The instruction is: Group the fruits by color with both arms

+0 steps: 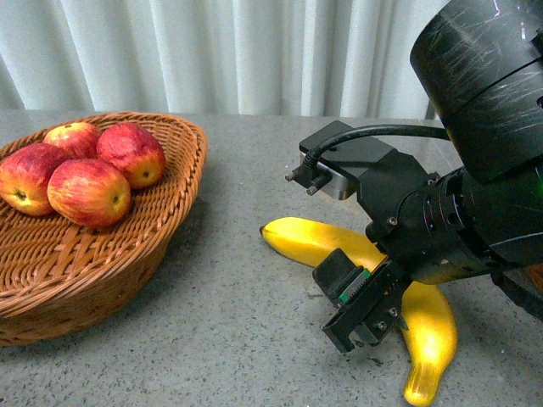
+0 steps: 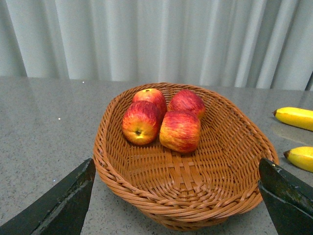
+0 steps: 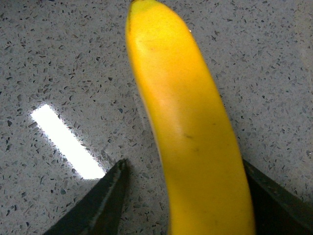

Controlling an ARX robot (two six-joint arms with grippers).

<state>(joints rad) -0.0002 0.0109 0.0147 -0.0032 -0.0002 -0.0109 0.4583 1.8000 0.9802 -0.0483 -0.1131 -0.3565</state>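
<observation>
L claw (image 2: 176, 203): spread wide, empty, facing basket (image 1: 191, 144) w/ four apples (image 1: 89, 191) inside. R claw (image 1: 361, 326): open, fingers straddling banana (image 3: 195, 147) lying on table (image 1: 246, 339) (not pinched yet). Step: grasp. Centre across banana mid-body, close gently; skin prob. slick, may roll.

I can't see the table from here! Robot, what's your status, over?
Left gripper open, empty, facing the woven wicker basket of four red apples. Right gripper open, astride a long yellow banana on grey speckled table. Nothing seen blocking.
</observation>
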